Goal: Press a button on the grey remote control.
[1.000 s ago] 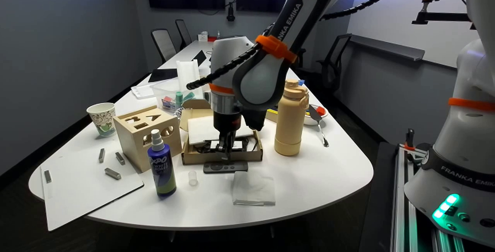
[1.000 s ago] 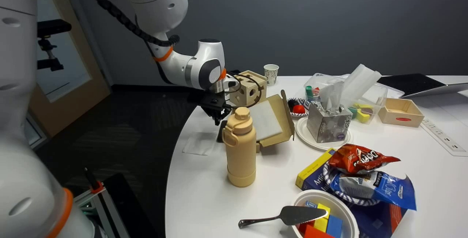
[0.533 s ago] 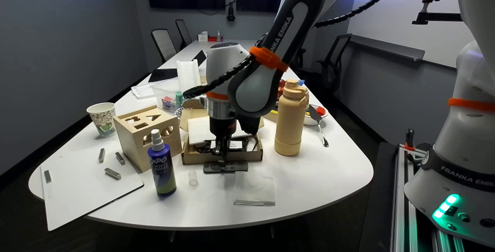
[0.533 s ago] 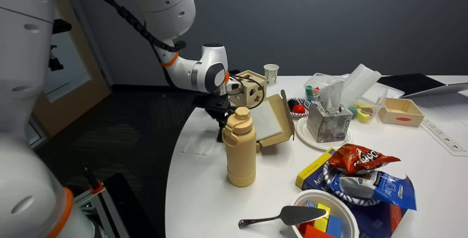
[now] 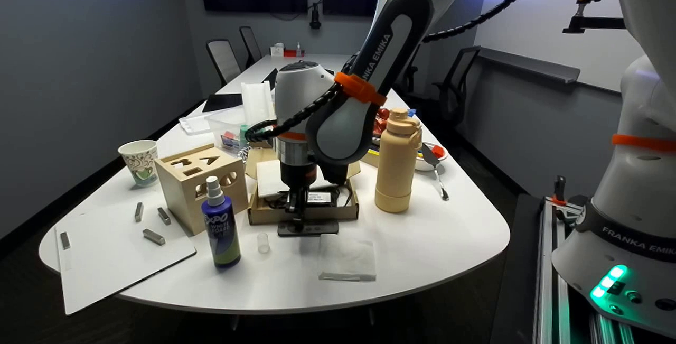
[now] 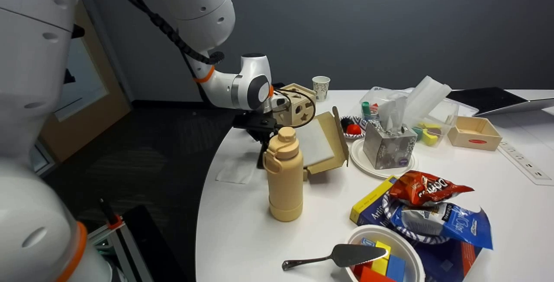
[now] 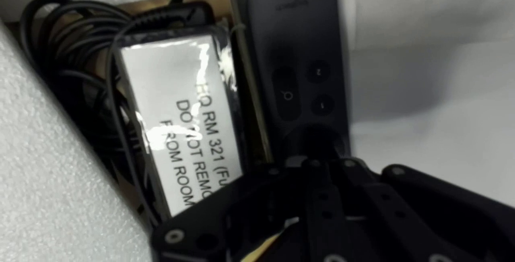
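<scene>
fingers (image 5: 298, 216) clenched together, pointing down onto the remote (image 7: 301, 52). tips at its round control (image 7: 307, 138) in the wrist view; contact or slight gap, cannot tell. buttons marked 1 and 2 (image 7: 322, 104) in plain sight.

since a second ago: fingers lower, shifted toward the remote's end nearer the spray bottle (image 5: 222, 233). remote unmoved, flat on the worktop (image 5: 422, 249), just beside the carton's (image 5: 332, 215) front wall.

carton holds an adapter (image 7: 181, 121), label up, and white foam (image 7: 40, 165). flat packet (image 5: 346, 259) just beside the remote, on the side away from the carton. clear cylinder (image 5: 263, 243) near, between remote and spray bottle; the latter upright, wooden cube (image 5: 182, 191) behind.

tan flask (image 5: 395, 169) upright on the carton's other side; hides part of the remote in an exterior view.

farther off: paper cup (image 5: 140, 163), upright; bowl (image 6: 416, 254) of blocks, cake server (image 6: 359, 254) across its rim; tissue box (image 6: 386, 150) on a plate (image 6: 358, 156). all these where they were in the earlier frames.
</scene>
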You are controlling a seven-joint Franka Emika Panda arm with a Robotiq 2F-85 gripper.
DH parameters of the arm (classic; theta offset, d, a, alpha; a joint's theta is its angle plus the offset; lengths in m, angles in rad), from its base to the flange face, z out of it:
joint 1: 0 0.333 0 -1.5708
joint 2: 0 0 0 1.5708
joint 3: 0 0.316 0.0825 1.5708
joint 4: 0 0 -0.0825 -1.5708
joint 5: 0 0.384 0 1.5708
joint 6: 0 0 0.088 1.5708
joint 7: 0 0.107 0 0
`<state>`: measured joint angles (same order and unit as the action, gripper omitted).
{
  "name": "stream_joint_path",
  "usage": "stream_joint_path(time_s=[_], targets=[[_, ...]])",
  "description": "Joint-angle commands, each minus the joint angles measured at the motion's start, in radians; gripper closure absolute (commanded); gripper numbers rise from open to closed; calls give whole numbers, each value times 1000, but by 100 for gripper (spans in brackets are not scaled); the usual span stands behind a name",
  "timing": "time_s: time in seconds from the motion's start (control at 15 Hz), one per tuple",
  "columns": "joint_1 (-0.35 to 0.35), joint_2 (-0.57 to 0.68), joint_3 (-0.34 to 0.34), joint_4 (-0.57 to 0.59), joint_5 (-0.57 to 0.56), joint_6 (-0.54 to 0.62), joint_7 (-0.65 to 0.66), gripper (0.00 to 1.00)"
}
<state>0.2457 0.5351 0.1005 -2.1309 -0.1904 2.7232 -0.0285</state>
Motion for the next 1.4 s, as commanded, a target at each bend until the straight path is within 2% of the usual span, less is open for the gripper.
stream_joint_path(time_s=[0.0,1.33], targets=[[17,26,-18,32,-25,7,6,100],[25,88,-11,44,-27,-33,0,100]])
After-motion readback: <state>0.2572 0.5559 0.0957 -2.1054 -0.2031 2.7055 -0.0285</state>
